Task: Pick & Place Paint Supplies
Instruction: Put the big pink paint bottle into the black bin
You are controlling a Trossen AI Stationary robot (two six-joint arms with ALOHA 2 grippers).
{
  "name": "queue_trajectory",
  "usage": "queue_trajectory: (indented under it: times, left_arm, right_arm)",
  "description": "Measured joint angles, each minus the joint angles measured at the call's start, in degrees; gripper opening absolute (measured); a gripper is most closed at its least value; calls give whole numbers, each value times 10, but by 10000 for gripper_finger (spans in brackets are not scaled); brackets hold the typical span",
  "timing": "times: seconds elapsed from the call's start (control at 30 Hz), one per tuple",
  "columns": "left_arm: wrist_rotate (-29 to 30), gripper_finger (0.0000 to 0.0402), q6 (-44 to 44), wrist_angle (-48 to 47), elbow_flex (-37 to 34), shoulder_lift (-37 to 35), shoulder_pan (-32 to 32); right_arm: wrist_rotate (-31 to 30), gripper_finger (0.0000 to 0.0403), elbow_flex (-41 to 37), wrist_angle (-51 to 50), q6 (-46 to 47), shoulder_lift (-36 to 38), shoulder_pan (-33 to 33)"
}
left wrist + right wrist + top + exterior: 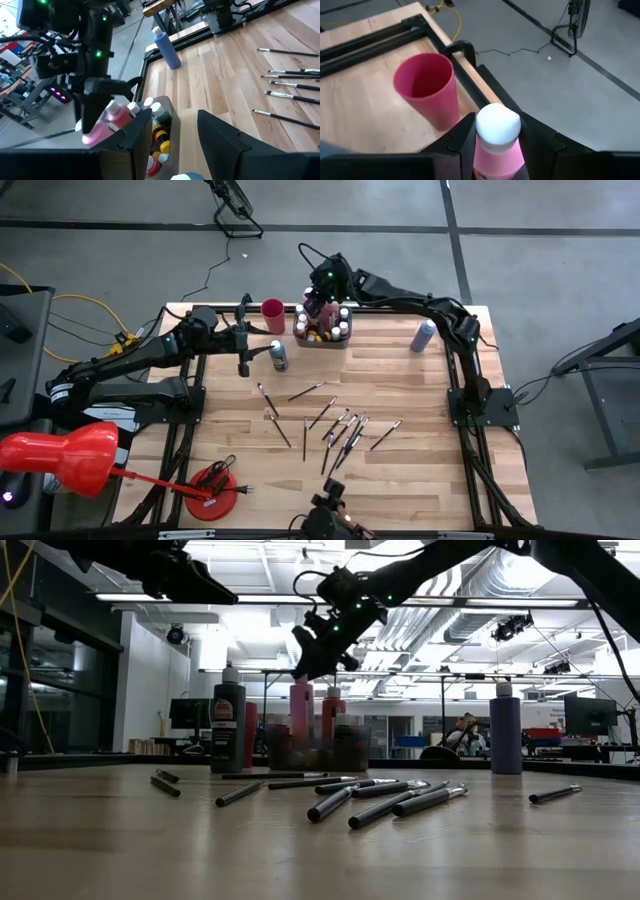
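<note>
right tool angled down, clamping pink bottle over tray.

Pink cup upright near table's far edge, beside grey tray. Red funnel-like object at the near-left corner.

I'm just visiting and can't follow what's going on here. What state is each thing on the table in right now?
Right gripper: shut on the pink bottle, over the grey tray.
Left gripper: hanging above the dark bottle, holding nothing.
Dark bottle: upright, capped.
Lavender bottle: upright, alone.
Pink cup: upright, empty.
Grey tray: filled with bottles.
Paintbrushes: lying scattered.
</note>
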State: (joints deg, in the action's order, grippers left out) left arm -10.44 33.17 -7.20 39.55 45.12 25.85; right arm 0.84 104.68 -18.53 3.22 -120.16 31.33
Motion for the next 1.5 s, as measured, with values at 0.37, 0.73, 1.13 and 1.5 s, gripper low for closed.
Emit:
queue_trajectory:
  times: [0.37, 0.73, 1.13, 1.5]
  left_arm:
    - [-1, 152, 0, 0, 0, 0, 0]
    - [-1, 152, -1, -2, 0, 0, 0]
    - [-7, 152, -2, -3, 0, 0, 0]
    - [-7, 152, -4, -3, 0, 0, 0]
  right_arm:
    - [8, 136, -1, 9, 35, -2, -2]
    - [-69, 134, 0, -26, 87, -19, -10]
    - [-27, 133, -4, 53, 88, -21, -18]
    - [-24, 131, -3, 64, 98, -31, -29]
